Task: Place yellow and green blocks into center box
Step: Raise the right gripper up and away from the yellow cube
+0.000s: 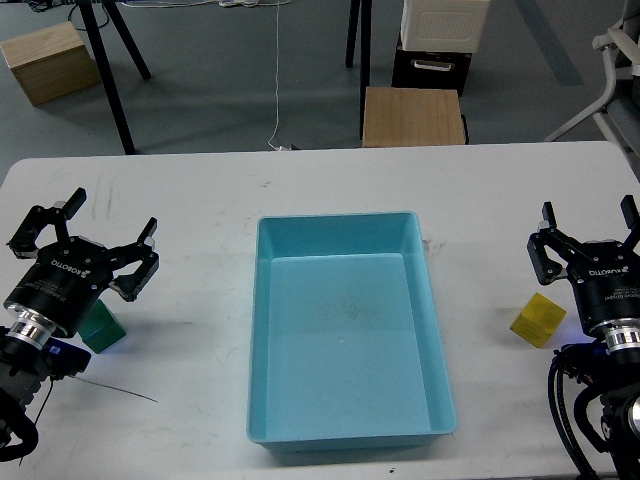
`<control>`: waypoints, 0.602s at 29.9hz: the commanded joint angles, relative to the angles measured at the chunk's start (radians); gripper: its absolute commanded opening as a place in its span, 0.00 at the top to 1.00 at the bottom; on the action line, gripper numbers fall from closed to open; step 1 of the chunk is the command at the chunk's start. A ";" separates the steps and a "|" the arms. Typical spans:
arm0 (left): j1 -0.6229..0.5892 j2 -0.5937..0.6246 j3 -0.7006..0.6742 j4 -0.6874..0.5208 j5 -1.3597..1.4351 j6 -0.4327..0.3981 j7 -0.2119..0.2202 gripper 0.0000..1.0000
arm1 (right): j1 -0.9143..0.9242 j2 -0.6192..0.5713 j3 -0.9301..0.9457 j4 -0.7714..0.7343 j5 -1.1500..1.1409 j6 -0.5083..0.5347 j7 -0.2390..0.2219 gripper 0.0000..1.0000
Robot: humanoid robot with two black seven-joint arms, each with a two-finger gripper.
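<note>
A light blue box sat in the middle of a white table, seen from above, and nothing lay inside it. To the left of the box, the left gripper hovered over the table with its two fingers spread apart, grasping nothing. A green block lay on the table left of the box, just below that gripper and partly hidden under the arm. To the right of the box, the right gripper was likewise spread wide and empty. A yellow block rested on the table right of the box, just beside the right arm's wrist. Beyond the box, past the table's far edge, a wooden stool stood on the grey floor.
</note>
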 commanded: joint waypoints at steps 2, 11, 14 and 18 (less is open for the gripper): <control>-0.001 0.002 -0.002 0.000 0.001 0.000 0.000 0.00 | 0.119 -0.070 -0.003 -0.034 -0.192 0.003 0.005 0.01; -0.001 0.003 -0.002 0.005 0.001 0.000 0.000 0.00 | 0.448 -0.339 -0.122 -0.120 -0.815 -0.008 0.067 0.02; -0.001 0.008 -0.002 0.005 0.000 0.000 0.000 0.00 | 0.593 -0.467 -0.254 -0.178 -0.954 -0.010 0.185 0.02; 0.001 0.009 -0.002 0.011 0.000 0.000 0.000 0.00 | 0.804 -0.639 -0.554 -0.209 -1.135 -0.028 0.348 0.02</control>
